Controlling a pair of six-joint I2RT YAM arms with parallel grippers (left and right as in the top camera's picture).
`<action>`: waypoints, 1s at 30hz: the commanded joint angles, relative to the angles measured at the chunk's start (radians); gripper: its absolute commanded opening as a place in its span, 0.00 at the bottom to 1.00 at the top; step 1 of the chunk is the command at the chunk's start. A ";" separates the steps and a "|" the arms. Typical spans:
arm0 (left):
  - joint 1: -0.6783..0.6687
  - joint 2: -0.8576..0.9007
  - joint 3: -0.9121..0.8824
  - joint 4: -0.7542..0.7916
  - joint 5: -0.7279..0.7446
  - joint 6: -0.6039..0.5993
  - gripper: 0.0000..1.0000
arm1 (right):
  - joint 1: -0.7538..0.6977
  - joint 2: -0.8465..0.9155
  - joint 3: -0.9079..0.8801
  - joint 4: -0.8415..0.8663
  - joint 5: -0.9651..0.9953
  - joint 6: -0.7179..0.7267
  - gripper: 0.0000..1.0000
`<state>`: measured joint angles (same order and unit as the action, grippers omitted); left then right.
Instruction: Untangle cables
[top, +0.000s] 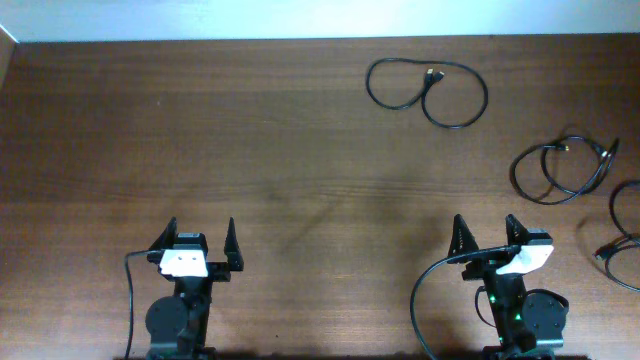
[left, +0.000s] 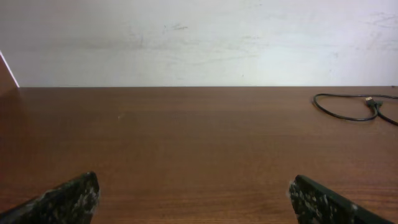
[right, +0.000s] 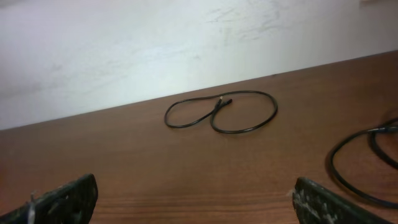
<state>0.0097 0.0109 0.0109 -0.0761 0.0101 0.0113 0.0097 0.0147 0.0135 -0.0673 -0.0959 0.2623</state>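
Both pincers sit idle at the near edge: left gripper (top: 201, 228) and right gripper (top: 484, 226) each gape wide w/ nothing between the fingers. Three thin black metal-tipped cords lie well apart on the brown wooden table (top: 250, 150): far cord (right: 216, 112) in a figure-eight, middle cord (top: 560, 150) looped at the right, edge cord (top: 612, 205) beyond it (partly out of frame). Prob. light, limp, a bit springy; best pinched on a single strand near a plug, away from crossings.

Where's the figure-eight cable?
Seen from overhead, the figure-eight cable lies near the far edge of the table, right of centre, apart from the looped cable further right.
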 joint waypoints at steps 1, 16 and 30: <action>0.005 -0.006 -0.003 -0.008 -0.007 0.019 0.99 | -0.003 -0.011 -0.008 -0.003 -0.006 -0.062 0.90; 0.005 -0.006 -0.002 -0.008 -0.007 0.019 0.99 | -0.003 -0.011 -0.008 -0.003 -0.027 -0.390 0.99; 0.005 -0.006 -0.003 -0.008 -0.007 0.019 0.99 | -0.003 -0.011 -0.008 -0.002 -0.024 -0.412 0.99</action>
<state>0.0097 0.0109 0.0109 -0.0761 0.0101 0.0113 0.0097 0.0147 0.0135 -0.0669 -0.1154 -0.1410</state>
